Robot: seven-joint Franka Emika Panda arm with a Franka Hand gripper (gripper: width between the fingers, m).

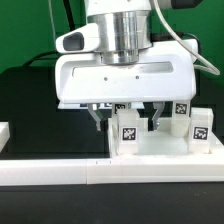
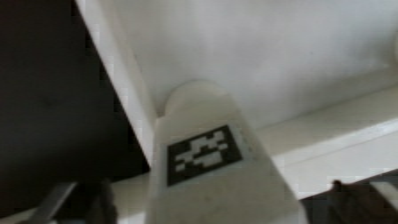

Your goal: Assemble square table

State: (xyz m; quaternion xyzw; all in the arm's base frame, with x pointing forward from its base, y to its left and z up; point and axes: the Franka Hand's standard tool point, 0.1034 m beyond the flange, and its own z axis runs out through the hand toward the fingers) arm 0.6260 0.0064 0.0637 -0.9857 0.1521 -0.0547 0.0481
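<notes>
Low over the square tabletop (image 1: 150, 145) by the front border rail (image 1: 110, 175), the gripper (image 1: 125, 118) straddles a tagged white leg (image 2: 217, 160), though it does not yet grip it.

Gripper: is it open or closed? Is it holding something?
Gripper: around a tagged white leg; it is not yet shut on it.

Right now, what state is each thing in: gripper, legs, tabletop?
Gripper: lowered over the parts; open.
Leg: between the fingers, tag facing the wrist camera; contact not visible.
Other legs: upright on the tabletop, at the exterior view's right.
Tabletop: lying on the table against the front rail.
</notes>
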